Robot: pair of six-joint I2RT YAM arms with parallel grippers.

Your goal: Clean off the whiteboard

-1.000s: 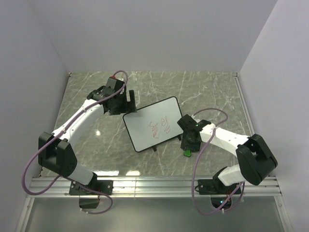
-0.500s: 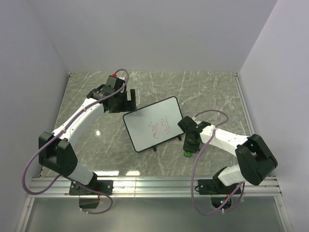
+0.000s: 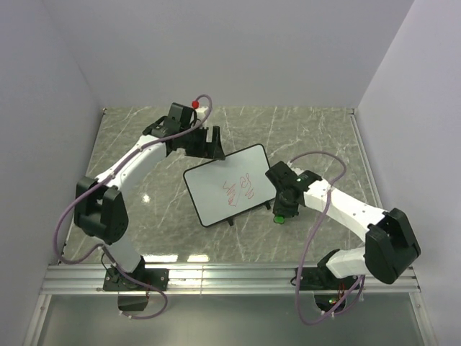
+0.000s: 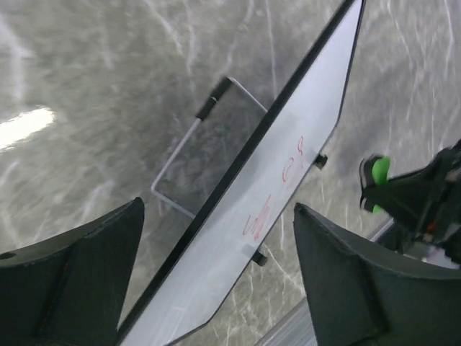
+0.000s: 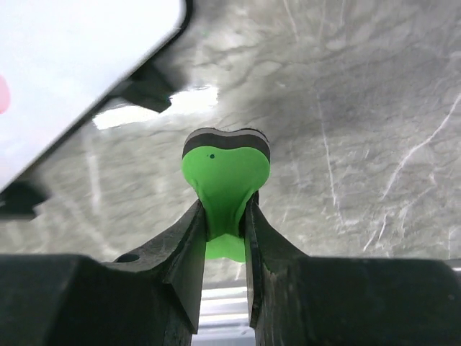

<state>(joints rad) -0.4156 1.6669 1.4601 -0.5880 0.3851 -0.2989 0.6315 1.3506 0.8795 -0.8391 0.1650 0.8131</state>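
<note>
The small flat white board with a thin black frame (image 3: 229, 185) stands tilted in the middle of the grey marble-look worktop (image 3: 324, 137). It leans on a thin wire stand (image 4: 191, 137). There are red scribbles on its white face.

The left claw (image 3: 212, 144) is at the board's far left edge. Its two black fingers are spread wide with nothing in them. In the left wrist view the board's edge runs between them (I cannot tell if they touch it).

The right claw (image 3: 281, 213) is near the board's near right corner. Its fingers are squeezed tight on a small green eraser with a dark pad (image 5: 225, 169). The eraser is just beside the board and not touching it.
</note>
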